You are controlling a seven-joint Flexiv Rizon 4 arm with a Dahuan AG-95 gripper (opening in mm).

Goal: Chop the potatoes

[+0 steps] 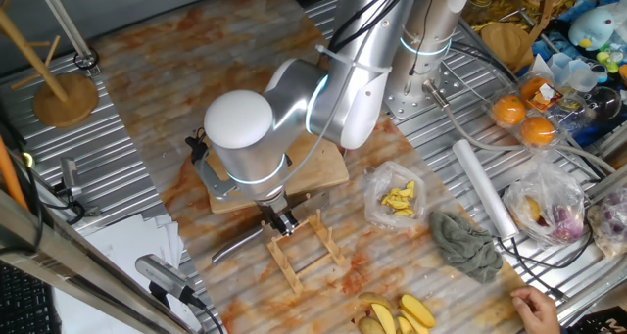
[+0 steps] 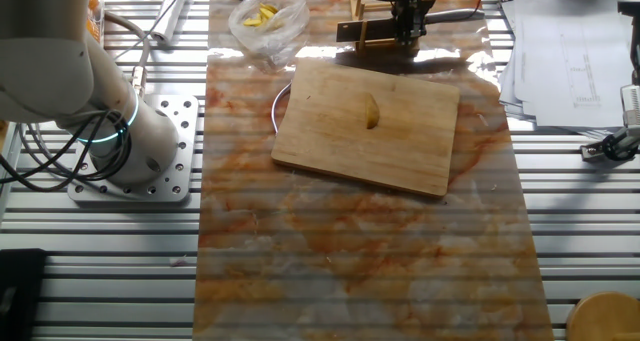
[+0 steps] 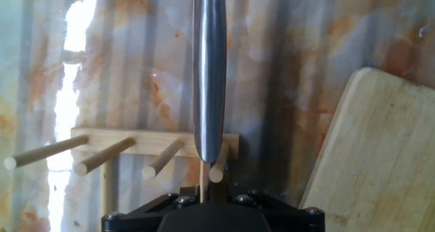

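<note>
A marbled orange-and-white mat (image 2: 360, 241) covers the ribbed metal table (image 2: 590, 241), and a wooden cutting board (image 2: 368, 127) lies on it with the potato (image 2: 372, 111), a small pale-yellow oval piece, resting near its middle. Beyond the board stands a wooden peg rack (image 1: 304, 248), and just beside that a clear plastic bag (image 1: 397, 194) holds brighter yellow pieces. A grey cloth (image 1: 466, 243), a white roll (image 1: 483, 185), three oranges (image 1: 523, 119) and more bags crowd the far edge, papers (image 2: 565, 31) lie off the mat, and a person's fingers (image 1: 537, 303) show at one corner. The gripper (image 1: 282, 220) hangs over the rack, well apart from the potato; in the hand view a steel knife (image 3: 209, 69) runs straight out from it, upright between the rack's pegs. The fingers themselves are hidden, so I cannot tell whether they are clamped on the knife
</note>
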